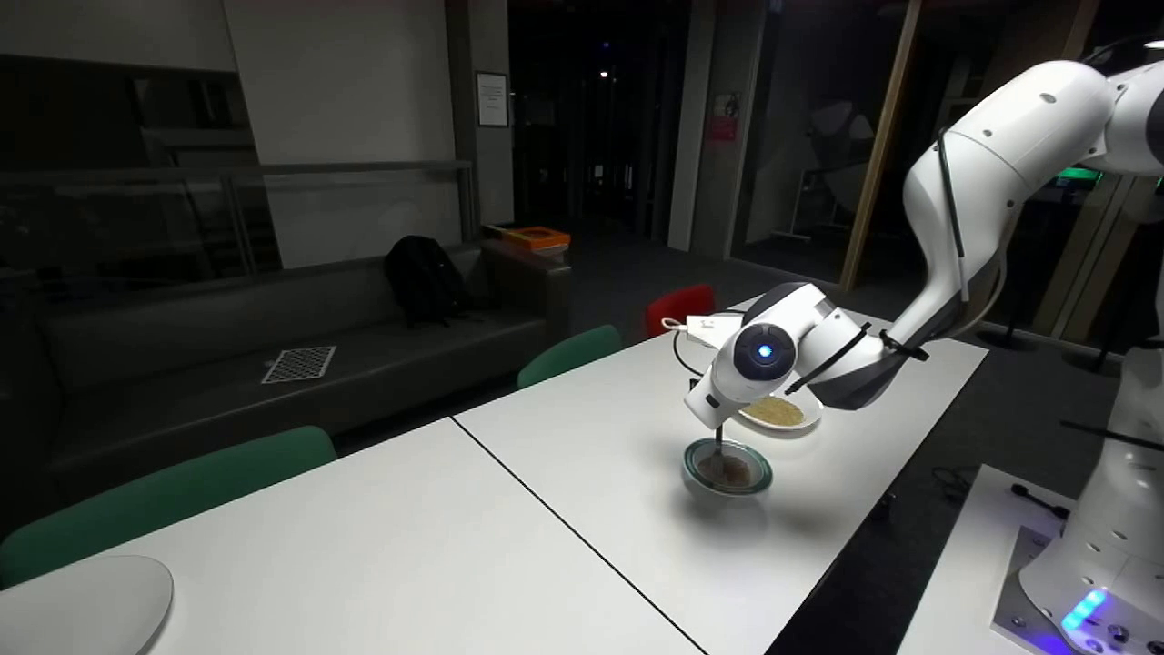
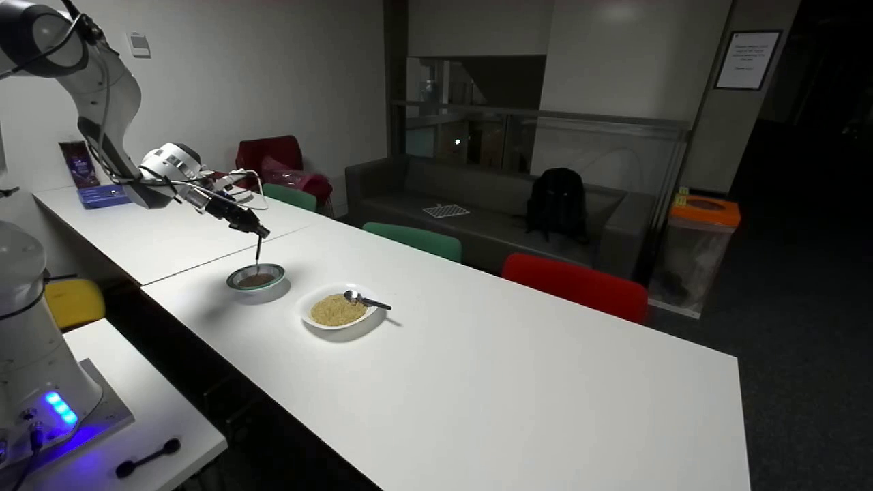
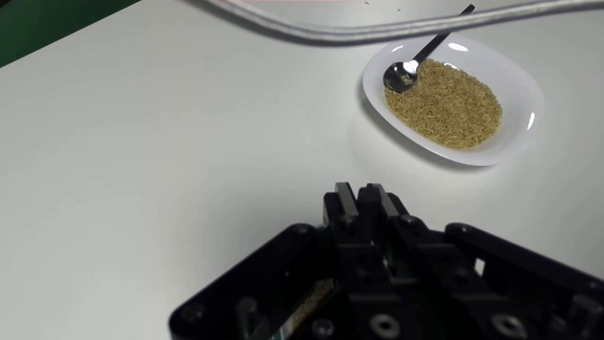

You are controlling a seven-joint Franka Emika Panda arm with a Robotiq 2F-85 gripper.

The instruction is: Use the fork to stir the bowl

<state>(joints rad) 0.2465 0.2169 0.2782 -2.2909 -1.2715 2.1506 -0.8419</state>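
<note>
Dev: Jaws?
Me: Pinching the fork (image 2: 258,249). My gripper (image 3: 367,202) is clamped on the upper part of its handle; wrist view has that handle dark between my fingertips.

Dev: Rest of it?
Me: Straight below the jaws, close to upright in both exterior views. Lower end is inside the bowl (image 1: 766,475), the green-rimmed one with brown contents (image 1: 741,473).

Dev: Touching the bottom?
Me: Can't tell.

Dev: Bowl position?
Me: On the table (image 2: 511,368), under the jaws. In the wrist view I block most of it; a strip of rim and contents shows low down.

Dev: Anything else near?
Me: White dish (image 3: 521,106) of tan grain (image 3: 450,111), apart from the bowl. Spoon (image 3: 400,78) lies across its rim, head on the grain.
</note>
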